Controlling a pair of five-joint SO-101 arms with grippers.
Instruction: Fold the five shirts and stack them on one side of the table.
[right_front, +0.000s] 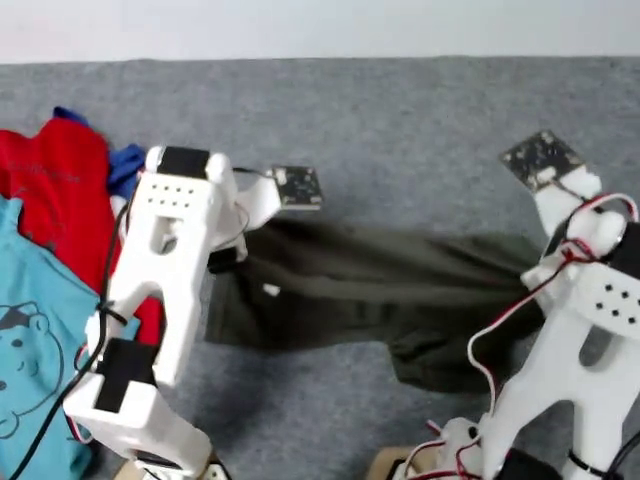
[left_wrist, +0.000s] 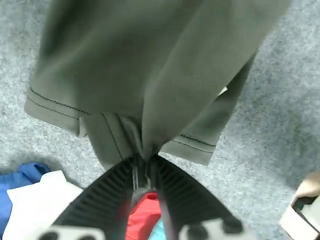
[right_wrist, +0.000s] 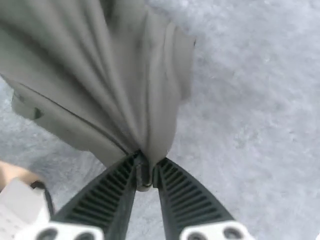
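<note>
Two arms, two claws, four countable shirts, one grey table (right_front: 400, 110).

Olive shirt (right_front: 400, 280): one, at the middle of the table, stretched crosswise between left arm (right_front: 165, 260) and right arm (right_front: 590, 330), with a bunched lobe sagging toward the near edge on the right arm's side. Plain matte knit, gathered into long folds fanning out from each grip. Double-stitched hem (left_wrist: 52, 102) and small pale label (left_wrist: 222, 91) visible in the left wrist view.

Left claw (left_wrist: 145, 161): pressed together, pinching a gathered edge of the olive shirt close to a hem. Right claw (right_wrist: 145, 164): likewise clamped on a pleated bunch of the same shirt. Black ribbed finger faces on both; white plastic arm bodies with red and black wiring.

Along the left edge of the table:
- Red shirt (right_front: 60, 190): one, crumpled.
- Blue shirt (right_front: 125, 165): one, seen as a small bunch peeking out beside the red.
- Teal shirt (right_front: 30, 330): one, with a cartoon bear print, overlapping the red shirt and cut off by the frame.

Hard to make out:
- Both claws masked by their own arms in the high view.
- White patch (left_wrist: 30, 205) beside the blue cloth in the left wrist view, cloth or arm part not distinguishable.
- Tan block (right_front: 385, 465) at the near edge, cut off.

Table surface: coarse, felt-like, flat.
</note>
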